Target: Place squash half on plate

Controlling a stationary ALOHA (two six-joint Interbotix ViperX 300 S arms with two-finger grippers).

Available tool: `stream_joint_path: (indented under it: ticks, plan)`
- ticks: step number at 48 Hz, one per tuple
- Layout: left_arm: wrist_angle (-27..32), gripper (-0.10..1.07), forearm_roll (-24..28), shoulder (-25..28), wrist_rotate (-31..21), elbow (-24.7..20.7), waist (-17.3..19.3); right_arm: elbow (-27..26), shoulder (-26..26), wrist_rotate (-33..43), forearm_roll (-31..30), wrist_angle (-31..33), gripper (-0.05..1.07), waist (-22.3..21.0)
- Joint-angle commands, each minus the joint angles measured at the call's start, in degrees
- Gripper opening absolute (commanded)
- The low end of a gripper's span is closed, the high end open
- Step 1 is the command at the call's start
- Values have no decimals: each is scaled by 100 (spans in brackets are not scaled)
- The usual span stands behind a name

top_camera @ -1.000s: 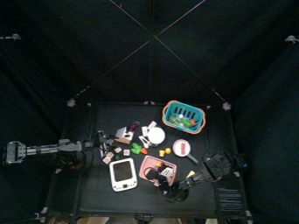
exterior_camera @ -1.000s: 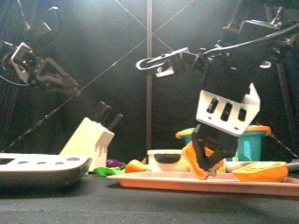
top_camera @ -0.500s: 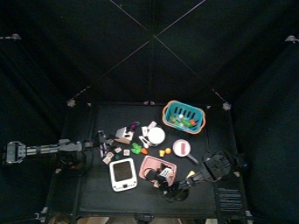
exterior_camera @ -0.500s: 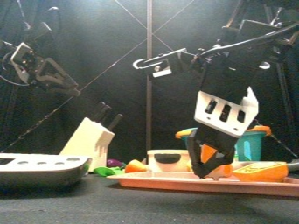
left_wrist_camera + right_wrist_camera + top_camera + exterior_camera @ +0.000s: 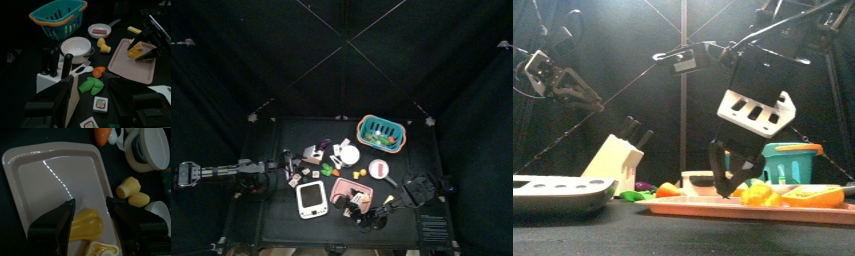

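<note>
The squash half (image 5: 85, 224) is seen lying on the pink tray (image 5: 40, 183), between the spread, empty jaws of the right gripper (image 5: 90, 210); its long axis cannot be told. Two yellow pieces (image 5: 132, 192) lie beside the tray, a white bowl (image 5: 155, 148) beyond. The left gripper's (image 5: 93, 107) state cannot be told.

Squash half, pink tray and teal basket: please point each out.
squash half (image 5: 85, 224), right wrist view, its middle.
pink tray (image 5: 50, 178), right wrist view, bare floor.
teal basket (image 5: 59, 19), left wrist view, side wall.

The black table (image 5: 342, 130) (small) bears a teal basket (image 5: 380, 129) and pink tray (image 5: 349, 192).
</note>
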Motion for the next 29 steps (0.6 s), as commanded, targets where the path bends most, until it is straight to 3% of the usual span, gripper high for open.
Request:
stream_joint_path:
  ticks: [1, 29]
  plan:
    - [-26, 87, -9, 18, 0, -79, 9, -132, -229, 26, -114, 9, 86, -18]
    - [9, 87, -9, 9, -9, -79, 9, 44, -773, 123, -246, -26, 86, -264]
